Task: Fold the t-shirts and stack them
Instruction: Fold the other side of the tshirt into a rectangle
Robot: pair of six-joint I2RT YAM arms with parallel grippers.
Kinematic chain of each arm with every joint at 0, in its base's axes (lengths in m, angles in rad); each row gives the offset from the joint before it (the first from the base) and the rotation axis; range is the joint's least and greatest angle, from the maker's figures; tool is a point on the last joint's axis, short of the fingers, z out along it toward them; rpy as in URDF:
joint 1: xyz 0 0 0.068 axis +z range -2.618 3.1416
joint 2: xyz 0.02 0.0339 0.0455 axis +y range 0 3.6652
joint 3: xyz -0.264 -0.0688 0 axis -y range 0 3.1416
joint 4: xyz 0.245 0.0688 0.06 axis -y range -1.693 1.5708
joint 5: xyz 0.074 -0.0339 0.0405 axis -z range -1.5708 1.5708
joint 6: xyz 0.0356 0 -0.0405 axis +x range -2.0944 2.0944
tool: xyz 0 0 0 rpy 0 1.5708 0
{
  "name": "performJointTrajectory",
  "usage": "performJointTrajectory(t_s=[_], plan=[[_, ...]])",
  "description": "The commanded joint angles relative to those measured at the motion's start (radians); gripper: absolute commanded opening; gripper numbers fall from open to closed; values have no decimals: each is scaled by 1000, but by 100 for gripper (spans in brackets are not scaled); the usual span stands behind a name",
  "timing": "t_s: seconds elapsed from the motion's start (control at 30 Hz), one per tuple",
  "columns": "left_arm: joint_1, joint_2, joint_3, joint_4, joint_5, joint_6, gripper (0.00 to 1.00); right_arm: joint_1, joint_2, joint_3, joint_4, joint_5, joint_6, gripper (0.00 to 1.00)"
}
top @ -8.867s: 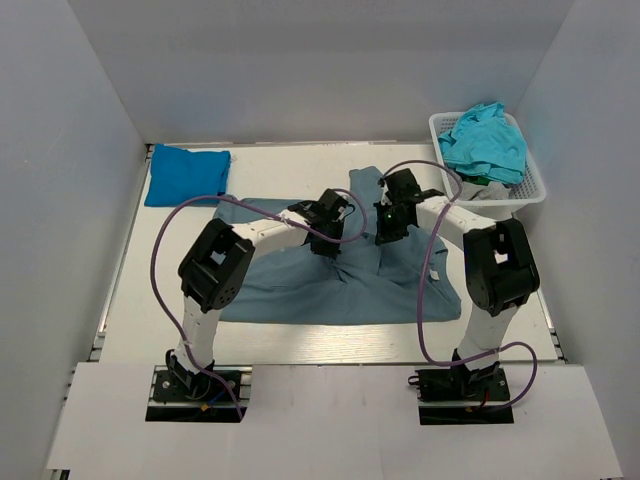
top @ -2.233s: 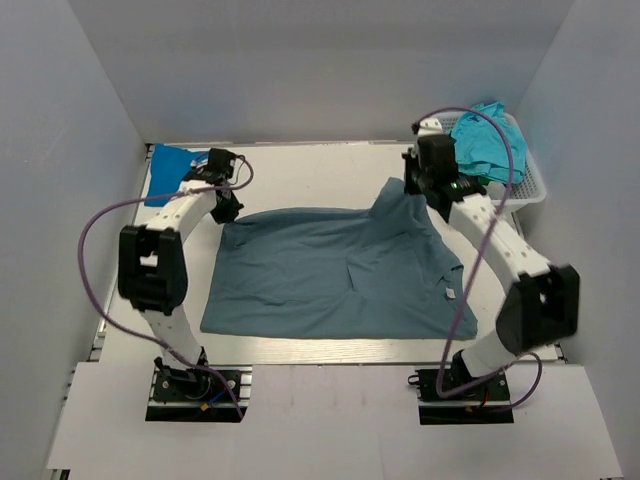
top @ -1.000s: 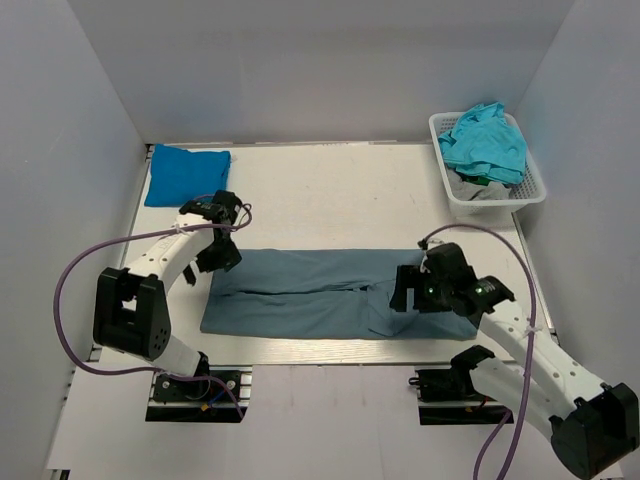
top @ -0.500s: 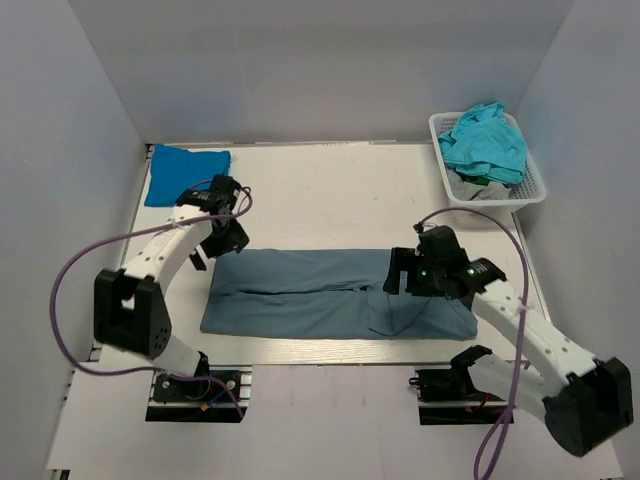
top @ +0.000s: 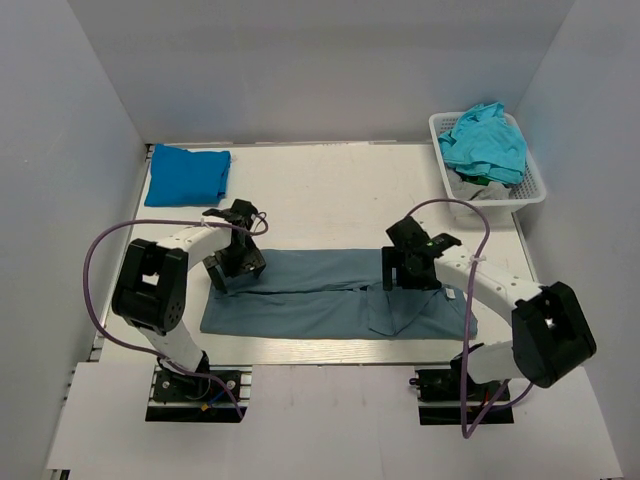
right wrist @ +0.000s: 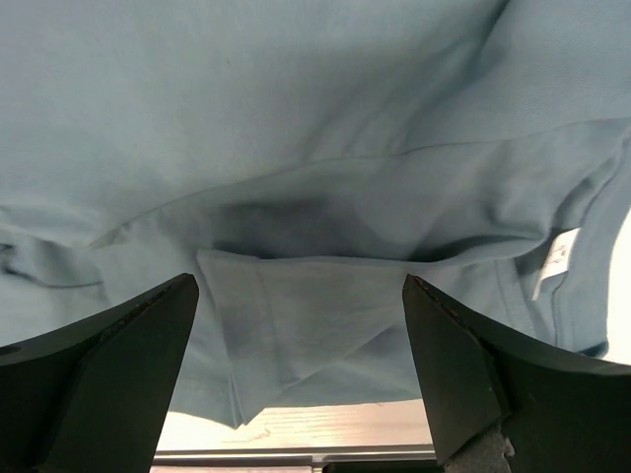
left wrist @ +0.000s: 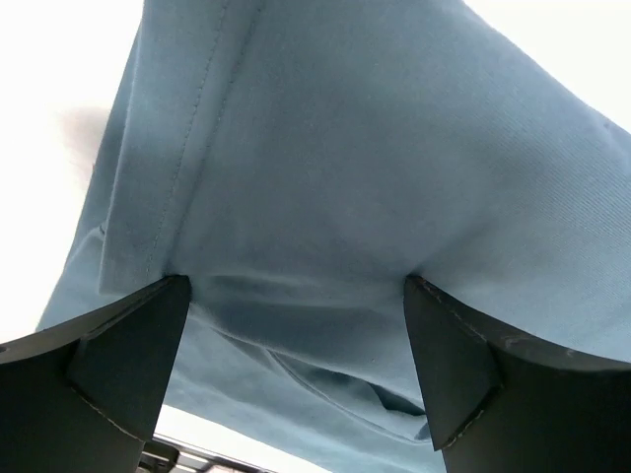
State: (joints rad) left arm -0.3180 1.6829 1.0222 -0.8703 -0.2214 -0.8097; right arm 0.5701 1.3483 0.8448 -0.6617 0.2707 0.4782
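The large grey-blue t-shirt (top: 320, 300) lies folded into a long strip across the near part of the table. My left gripper (top: 238, 264) hovers open over the strip's left end, and its wrist view shows cloth (left wrist: 375, 148) spanning the gap between the dark fingers (left wrist: 118, 374). My right gripper (top: 403, 274) is open over the strip's right part, above a folded sleeve flap (right wrist: 296, 305); nothing is pinched. A bright blue t-shirt (top: 187, 174) lies folded at the far left. Turquoise t-shirts (top: 485, 140) are heaped in the basket.
The white mesh basket (top: 533, 190) stands at the far right corner. Grey walls close in the table on three sides. A white label (right wrist: 552, 261) shows on the shirt near the right gripper. The table's front edge (right wrist: 296, 429) lies just beyond the strip.
The shirt went from spread flat to a long folded strip. In the last half second the left gripper moved over the strip's left end; the right shifted slightly.
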Motion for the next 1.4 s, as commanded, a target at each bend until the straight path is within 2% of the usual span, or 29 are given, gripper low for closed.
performJointTrajectory(t_s=[0.0,0.2,0.43,0.6,0.83,1.03,1.2,1.37], plan=[[0,24,-14,16,-55,-20,100,19,38,-12,-6,41,37,90],[10,72,-56,40,-67,-42,100,77,63,5,4,65,33,90],[10,109,-65,22,-96,-74,100,129,170,22,-44,124,63,90],[33,127,-56,-74,-168,-144,100,117,190,33,-186,251,232,90],[42,164,-45,-96,-168,-157,100,99,36,-27,-312,309,379,90],[63,141,-45,-105,-197,-157,100,53,-63,-122,-436,248,519,90],[63,132,-45,-116,-197,-157,100,33,-161,-116,-489,246,579,90],[63,123,-27,-127,-206,-157,100,22,-233,-89,-507,194,547,90]])
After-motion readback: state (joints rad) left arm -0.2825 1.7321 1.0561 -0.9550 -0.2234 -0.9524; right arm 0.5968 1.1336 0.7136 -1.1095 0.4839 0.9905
